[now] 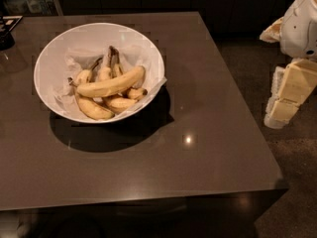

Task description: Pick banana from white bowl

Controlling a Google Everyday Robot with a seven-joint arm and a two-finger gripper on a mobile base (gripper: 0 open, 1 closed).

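The white bowl (54, 58) stands on the dark table (198, 148), at its back left, and is lined with white paper. The banana (111, 86), long and pale yellow, lies across the top of several shorter speckled bananas (94, 109) in the bowl. My gripper (281, 110) is at the lower end of the cream and white arm (299, 31), off the table's right edge, far to the right of the bowl and well above table height. It holds nothing that I can see.
A dark object (6, 31) sits at the table's back left corner. Dark cabinets run along the back. A speckled floor (297, 182) lies to the right of the table, under the arm.
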